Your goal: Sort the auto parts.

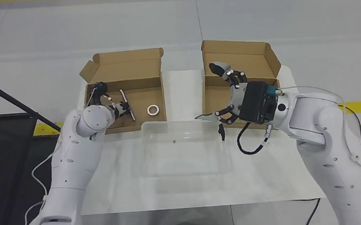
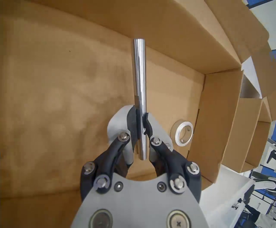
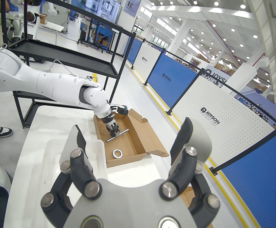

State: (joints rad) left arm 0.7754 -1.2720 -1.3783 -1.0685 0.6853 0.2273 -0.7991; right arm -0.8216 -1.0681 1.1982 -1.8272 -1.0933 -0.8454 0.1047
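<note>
One white bench (image 1: 260, 176) carries two open cardboard boxes on its far side, the left box (image 1: 126, 58) and the right box (image 1: 252, 51), plus a clear tray (image 1: 172, 170) nearer. The right tool (image 3: 132, 129) hangs over the right box, fingers spread wide, holding nothing. The left tool (image 2: 142, 127) is clamped on a metal rod (image 2: 139, 75) inside the left box. A small metal ring (image 2: 183, 133) lies on that box's floor, just right of the rod.

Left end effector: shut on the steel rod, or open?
Shut on the steel rod: the left end effector clamps its shaft from both sides, within the cardboard box.
</note>
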